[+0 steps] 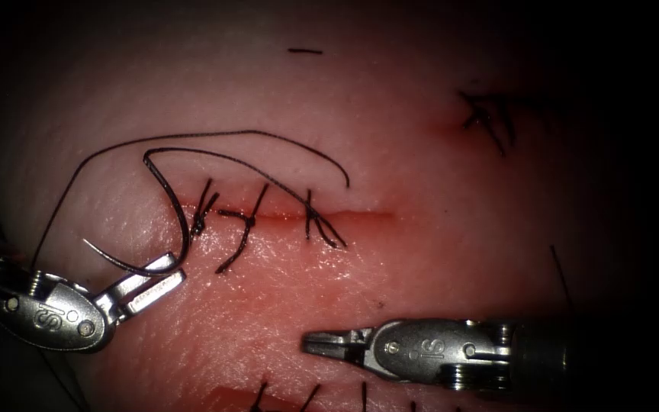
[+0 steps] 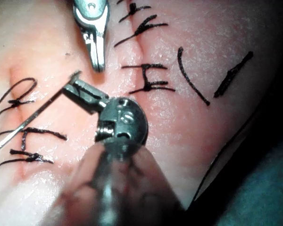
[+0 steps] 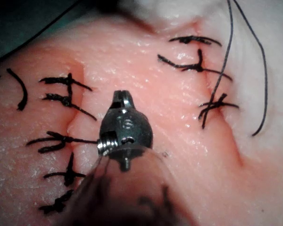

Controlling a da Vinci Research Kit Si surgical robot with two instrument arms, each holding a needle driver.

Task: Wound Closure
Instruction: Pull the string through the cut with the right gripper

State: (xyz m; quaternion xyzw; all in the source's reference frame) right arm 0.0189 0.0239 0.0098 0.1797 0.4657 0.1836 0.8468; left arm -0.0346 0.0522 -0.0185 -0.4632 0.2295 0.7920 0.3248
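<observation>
1. Left needle driver (image 1: 163, 276) clamped on curved needle (image 1: 169, 200) near its middle, clear of tissue (image 1: 436, 191).
2. Right needle driver (image 1: 322, 342) closed, holding nothing, below cut (image 1: 360, 216).
3. Three knotted stitches (image 1: 247, 221) placed; right end of cut unclosed; thread (image 1: 215, 134) trailing loose.

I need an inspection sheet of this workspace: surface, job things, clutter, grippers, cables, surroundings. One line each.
Surface: tissue, cut partly closed by three knotted stitches; red fluid along it.
Job's things: needle out of the tissue, above the cut's left end; thread arcs above the cut.
Clutter: cut thread end on the tissue.
Grippers: left tool shut on the needle near its middle; right tool shut, holds nothing.
Cables: nothing seen.
Surroundings: dark.
</observation>
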